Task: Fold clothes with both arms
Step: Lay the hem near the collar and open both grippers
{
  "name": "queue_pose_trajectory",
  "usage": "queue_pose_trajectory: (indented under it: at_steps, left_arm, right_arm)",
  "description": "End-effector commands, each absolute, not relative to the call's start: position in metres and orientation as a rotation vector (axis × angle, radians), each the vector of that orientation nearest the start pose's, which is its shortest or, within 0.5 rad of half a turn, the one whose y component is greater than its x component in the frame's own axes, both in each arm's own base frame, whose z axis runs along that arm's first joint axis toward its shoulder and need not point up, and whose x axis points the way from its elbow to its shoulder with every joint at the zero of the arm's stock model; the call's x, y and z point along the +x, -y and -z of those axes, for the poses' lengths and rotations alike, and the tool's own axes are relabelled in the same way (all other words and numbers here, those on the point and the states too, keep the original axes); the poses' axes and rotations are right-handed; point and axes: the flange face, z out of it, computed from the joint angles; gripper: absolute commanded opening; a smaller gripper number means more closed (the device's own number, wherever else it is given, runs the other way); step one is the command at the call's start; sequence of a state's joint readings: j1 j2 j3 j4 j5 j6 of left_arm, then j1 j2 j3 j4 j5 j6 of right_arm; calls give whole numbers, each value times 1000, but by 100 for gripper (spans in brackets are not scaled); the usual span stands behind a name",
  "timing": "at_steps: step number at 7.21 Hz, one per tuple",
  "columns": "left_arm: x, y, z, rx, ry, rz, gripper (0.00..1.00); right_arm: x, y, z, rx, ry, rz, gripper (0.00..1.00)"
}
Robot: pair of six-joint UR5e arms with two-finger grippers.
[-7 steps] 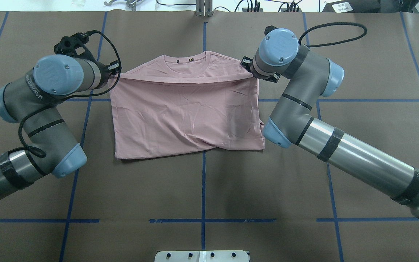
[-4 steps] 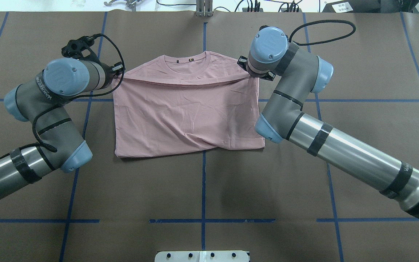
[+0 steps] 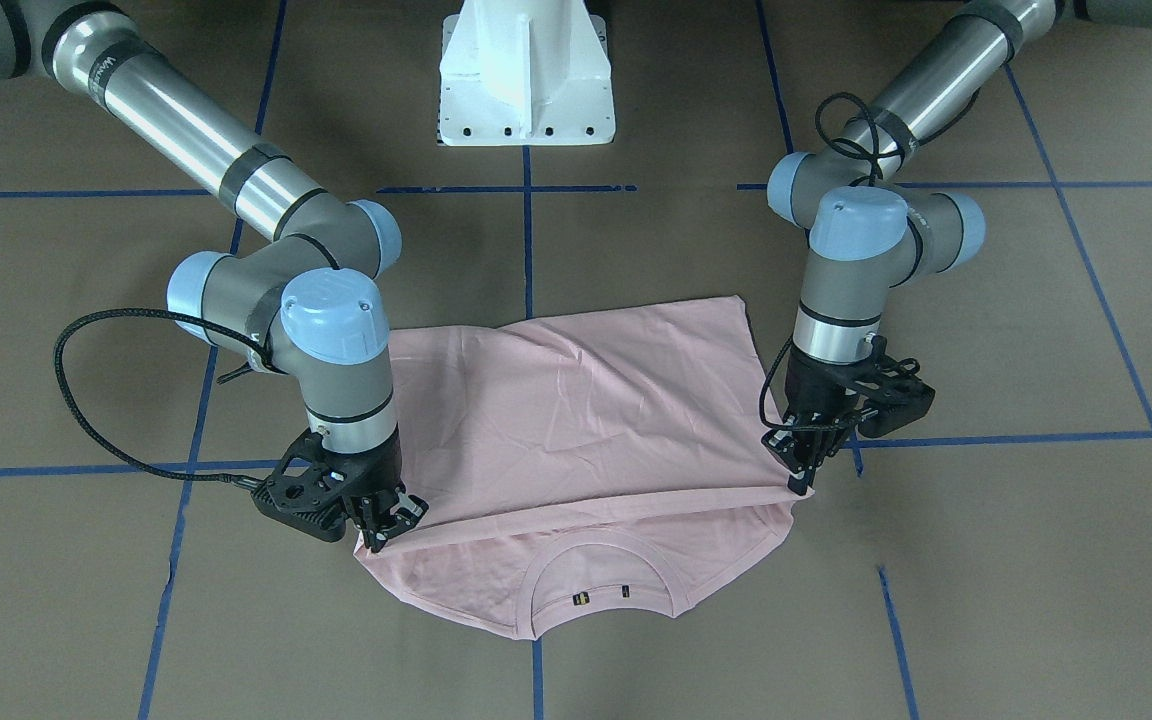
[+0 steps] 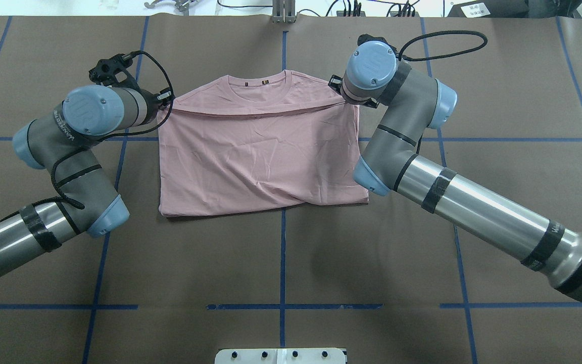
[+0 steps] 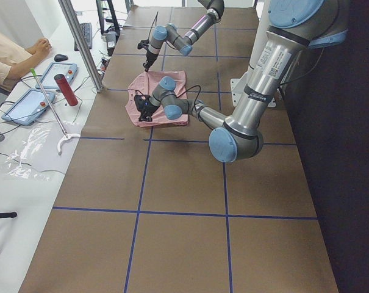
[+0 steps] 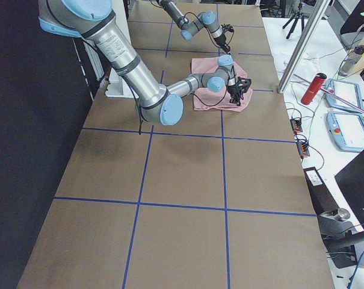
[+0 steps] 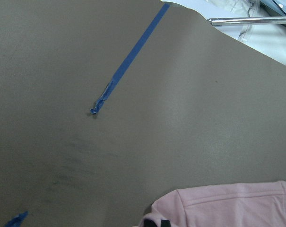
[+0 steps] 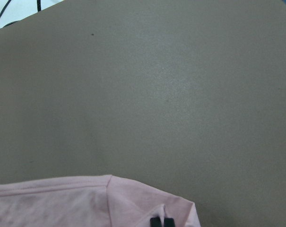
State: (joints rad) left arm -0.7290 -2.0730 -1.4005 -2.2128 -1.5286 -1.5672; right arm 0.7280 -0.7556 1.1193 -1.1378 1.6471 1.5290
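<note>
The pale pink T-shirt [image 4: 260, 151] lies on the brown table, its lower half folded up toward the ribbed collar [image 4: 258, 83]. The dog print is hidden. My left gripper [image 4: 165, 101] is shut on the folded edge's left corner, low over the shoulder. My right gripper [image 4: 344, 98] is shut on the right corner. In the front-facing view the shirt [image 3: 586, 420] hangs taut between the left gripper [image 3: 798, 480] and the right gripper [image 3: 376, 535], with the collar [image 3: 601, 590] showing beyond the edge. Each wrist view shows pink cloth [image 7: 228, 208] [image 8: 86, 203] at its bottom edge.
The white pedestal base [image 3: 526, 80] stands at the robot's side of the table. Blue tape lines [image 4: 282, 253] cross the brown cover. A side bench past the far edge holds a red bottle [image 5: 66, 90], tablets and an operator's arm [image 5: 13, 55]. A metal post [image 5: 80, 43] stands there.
Both arms have carried the folded edge a little farther toward the collar. Both wrists came down a little. Both stay shut on the shirt.
</note>
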Motion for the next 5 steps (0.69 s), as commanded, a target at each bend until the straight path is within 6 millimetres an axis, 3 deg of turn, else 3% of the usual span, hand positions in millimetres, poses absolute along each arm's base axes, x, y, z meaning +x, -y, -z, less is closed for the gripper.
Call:
queue_pose_trajectory:
  at_steps: [1,2,3,4,5]
  left_arm:
    - [442,579,-383,395,-925,683,19]
    - [443,578,-385,393,-922,682,25]
    - [444,576,-389,390,-916,680,31]
    - [444,576,-392,388,-912,680,36]
    - [442,576,-388,394,-933,680,37]
  right_arm:
    - [-523,640,-312,240,778,-623,0]
    - [-523,640,-313,239,777,-623,0]
    - [-522,640,-313,241,776,-623,32]
    - [-523,640,-314,245,773,-620,76]
    - [-521,641,-313,260,771,-626,100]
